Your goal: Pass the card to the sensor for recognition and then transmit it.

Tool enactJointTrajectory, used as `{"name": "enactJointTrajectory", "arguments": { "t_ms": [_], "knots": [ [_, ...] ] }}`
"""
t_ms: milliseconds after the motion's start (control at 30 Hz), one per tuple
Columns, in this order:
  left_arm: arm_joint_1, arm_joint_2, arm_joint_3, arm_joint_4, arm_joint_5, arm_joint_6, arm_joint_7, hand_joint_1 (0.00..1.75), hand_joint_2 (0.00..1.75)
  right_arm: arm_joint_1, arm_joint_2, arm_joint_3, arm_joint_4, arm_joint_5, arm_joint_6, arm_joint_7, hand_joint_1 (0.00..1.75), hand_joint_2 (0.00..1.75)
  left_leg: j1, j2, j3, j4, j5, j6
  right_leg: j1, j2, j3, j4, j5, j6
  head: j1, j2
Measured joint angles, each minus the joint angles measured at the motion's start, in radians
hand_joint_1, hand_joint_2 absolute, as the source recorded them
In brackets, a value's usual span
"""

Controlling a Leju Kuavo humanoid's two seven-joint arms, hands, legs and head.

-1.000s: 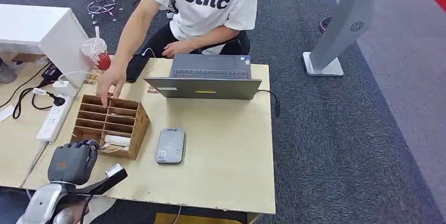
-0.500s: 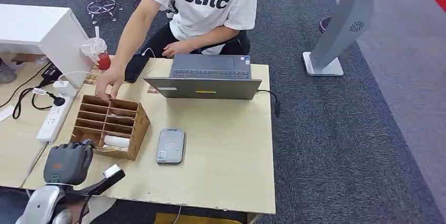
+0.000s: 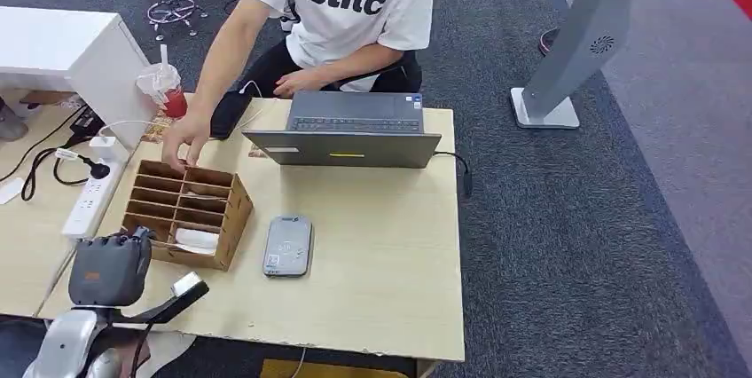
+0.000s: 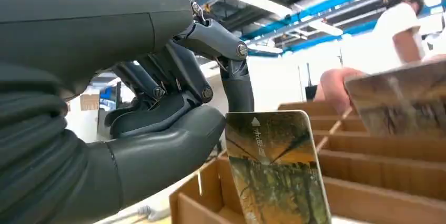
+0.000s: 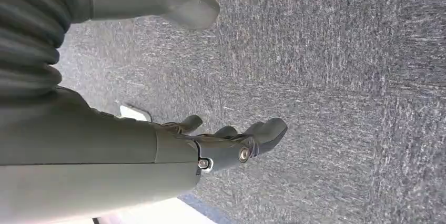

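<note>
Head view, left to right: white power strip point(image 3: 86, 203) on the neighbouring table at far left; left hand point(image 3: 108, 271) low at the near-left corner of the light wooden table point(image 3: 381, 254), just beside the near end of the brown slotted organizer point(image 3: 186, 210); a person's hand point(image 3: 184, 141) at the organizer's far end; red drink cup point(image 3: 165, 87) behind it; grey card sensor point(image 3: 288, 246) flat on the table just right of the organizer, apart from it; open laptop point(image 3: 350, 131) along the far edge, in front of the seated person in a white shirt point(image 3: 346, 1); grey floor stand point(image 3: 576, 50) on the carpet at right. Left wrist view: left hand point(image 4: 158, 124) pinching the card point(image 4: 276, 169) by its edge between thumb and fingers point(image 4: 231, 71), card upright above the organizer's near compartments point(image 4: 368, 171). Right wrist view: right hand point(image 5: 221, 145) hanging over grey carpet point(image 5: 342, 77), holding nothing, fingers loosely extended and apart.
</note>
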Motion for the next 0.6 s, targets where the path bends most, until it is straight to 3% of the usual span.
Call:
{"name": "enactJointTrajectory", "arguments": {
  "t_ms": [600],
  "knots": [
    [-0.03, -0.009, 0.02, -0.031, 0.009, 0.005, -0.016, 1.75, 1.75, -0.002, 0.0, 0.0, 0.0, 0.015, 0.0, 0.001, 0.0, 1.75, 0.0, 0.0, 0.0, 0.0, 0.0, 0.0, 0.0, 0.0, 0.0, 0.0, 0.0, 0.0, 0.0, 0.0]
  ]
}}
